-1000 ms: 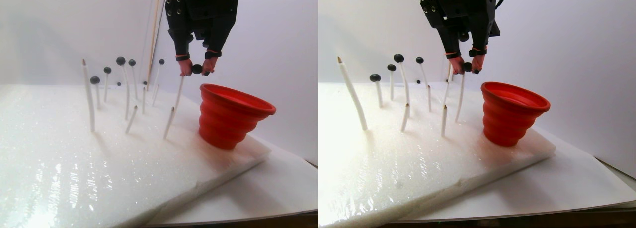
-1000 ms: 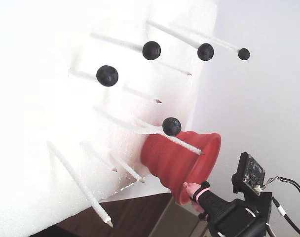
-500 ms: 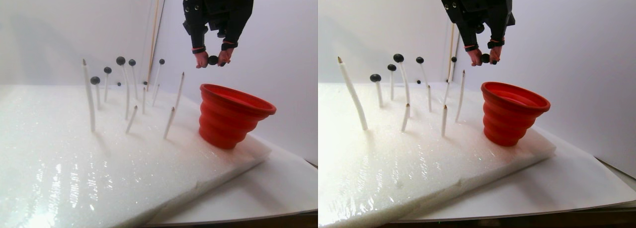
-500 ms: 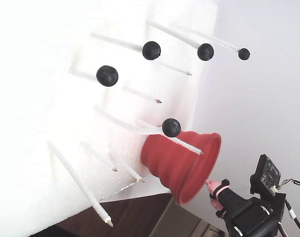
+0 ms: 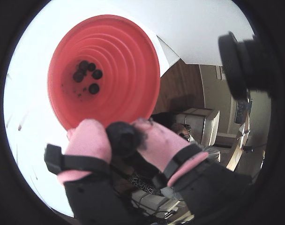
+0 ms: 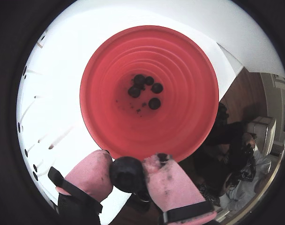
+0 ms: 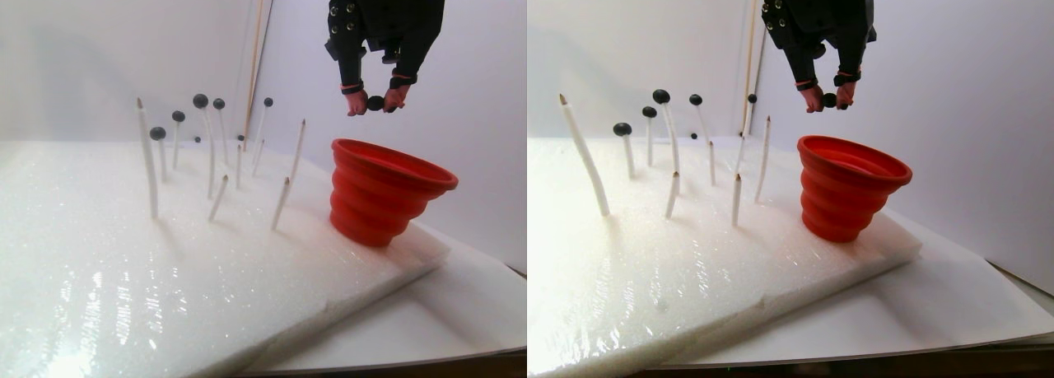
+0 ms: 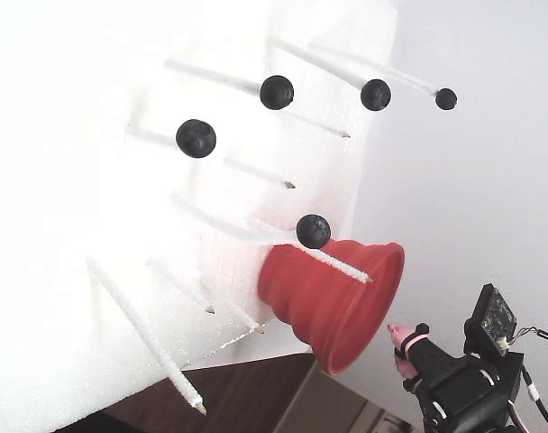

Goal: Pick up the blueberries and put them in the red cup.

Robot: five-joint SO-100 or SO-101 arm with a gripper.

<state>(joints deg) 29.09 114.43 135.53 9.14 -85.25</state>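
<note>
My black gripper (image 7: 375,104) with pink fingertips is shut on one blueberry (image 6: 127,174), a dark round ball. It hangs in the air above the red cup (image 7: 383,193), over the rim's left part in the stereo pair view. Both wrist views look down into the red cup (image 6: 180,70), where several blueberries (image 6: 145,89) lie at the bottom. The held blueberry (image 5: 123,138) sits between the pink fingertips (image 5: 88,140), by the cup's near rim. More blueberries (image 7: 200,100) sit on top of thin white sticks. The fixed view shows the gripper (image 8: 396,336) just off the cup's (image 8: 333,302) mouth.
The cup and the white sticks (image 7: 146,160) stand on a white foam slab (image 7: 165,254); several sticks have bare pointed tips. Stuck blueberries (image 8: 277,92) show near in the fixed view. A white sheet (image 7: 428,312) lies under the slab, and white walls stand behind.
The gripper has risen and moved right with the blueberry, from a stick's top to a spot over the cup's rim. The cup and sticks have not moved.
</note>
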